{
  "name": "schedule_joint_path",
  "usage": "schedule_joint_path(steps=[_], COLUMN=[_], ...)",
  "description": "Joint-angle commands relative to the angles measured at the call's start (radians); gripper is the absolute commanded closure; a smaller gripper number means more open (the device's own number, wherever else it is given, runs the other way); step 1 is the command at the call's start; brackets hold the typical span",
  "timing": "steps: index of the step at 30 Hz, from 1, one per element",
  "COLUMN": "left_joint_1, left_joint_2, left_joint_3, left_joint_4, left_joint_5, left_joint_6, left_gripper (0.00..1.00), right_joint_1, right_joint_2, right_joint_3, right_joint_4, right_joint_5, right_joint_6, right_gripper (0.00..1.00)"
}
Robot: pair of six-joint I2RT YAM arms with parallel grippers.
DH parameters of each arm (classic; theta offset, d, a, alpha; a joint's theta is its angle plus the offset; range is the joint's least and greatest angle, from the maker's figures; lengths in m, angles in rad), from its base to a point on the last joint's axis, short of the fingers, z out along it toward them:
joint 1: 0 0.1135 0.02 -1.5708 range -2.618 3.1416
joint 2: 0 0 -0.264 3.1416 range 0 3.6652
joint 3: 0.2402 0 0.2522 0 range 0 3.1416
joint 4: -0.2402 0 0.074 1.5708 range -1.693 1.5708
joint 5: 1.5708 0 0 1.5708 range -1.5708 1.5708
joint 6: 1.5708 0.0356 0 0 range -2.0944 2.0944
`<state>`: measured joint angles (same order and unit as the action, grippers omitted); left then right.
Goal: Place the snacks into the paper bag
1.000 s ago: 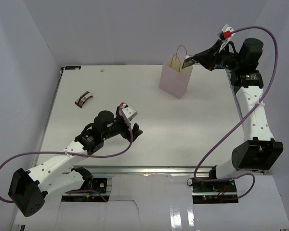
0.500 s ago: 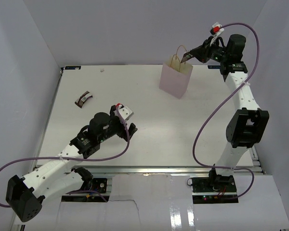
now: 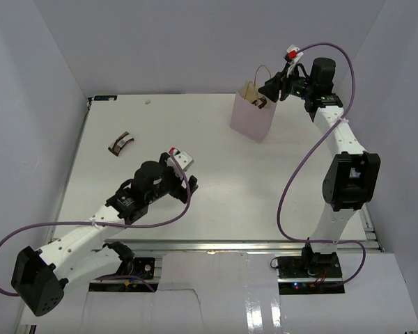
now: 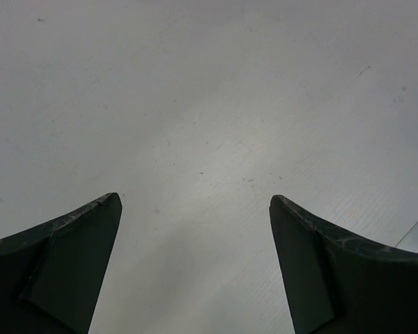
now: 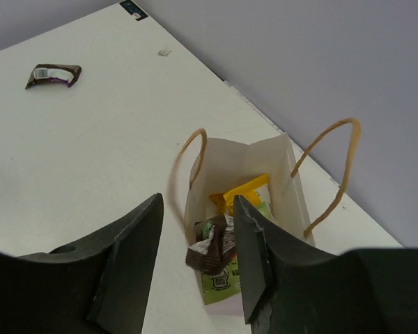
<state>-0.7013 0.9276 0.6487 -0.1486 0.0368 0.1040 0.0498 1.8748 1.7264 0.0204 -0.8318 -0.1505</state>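
**Kid:** Over the paper bag (image 3: 253,118), is the right claw (image 5: 198,203) holding anything?

**Pal:** No, its fingers (image 5: 132,264) are standing wide apart, and a brown bar (image 5: 212,254) is lying inside the bag on other snacks (image 5: 240,195).

**Kid:** Where is the other bar (image 3: 120,143) waiting?

**Pal:** It is lying slanted on the table (image 3: 265,181), farther out and left of the left claw (image 4: 195,202), which is gaping with nothing inside. That arm is sitting nearer.
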Motion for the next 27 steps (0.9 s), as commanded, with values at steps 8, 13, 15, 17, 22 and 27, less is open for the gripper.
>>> schedule_joint_path(steps=[8, 13, 15, 17, 22, 27], left_joint_1=[0.284, 0.632, 0.699, 0.7, 0.734, 0.734], left_joint_2=[0.134, 0.294, 0.364, 0.474, 0.663, 0.789], left_joint_3=[0.06, 0.061, 0.084, 0.156, 0.348, 0.47], left_joint_4=[0.043, 0.194, 0.193, 0.172, 0.198, 0.191], left_joint_5=[0.129, 0.273, 0.198, 0.054, -0.06, -0.067], left_joint_6=[-0.229, -0.591, -0.706, -0.808, -0.515, -0.092], left_gripper=[0.02, 0.02, 0.02, 0.03, 0.02, 0.02], right_joint_1=[-0.045, -0.068, -0.051, -0.016, 0.012, 0.012], right_joint_2=[-0.253, -0.469, -0.542, -0.586, -0.661, -0.687], right_joint_3=[-0.158, -0.457, -0.585, -0.681, -0.852, -0.867], right_joint_4=[-0.051, -0.128, -0.213, -0.278, -0.303, -0.37], right_joint_5=[0.096, -0.051, -0.125, -0.164, -0.236, -0.294], right_joint_6=[-0.011, -0.034, -0.081, -0.13, -0.231, -0.346], right_gripper=[0.45, 0.24, 0.2, 0.16, 0.15, 0.13])
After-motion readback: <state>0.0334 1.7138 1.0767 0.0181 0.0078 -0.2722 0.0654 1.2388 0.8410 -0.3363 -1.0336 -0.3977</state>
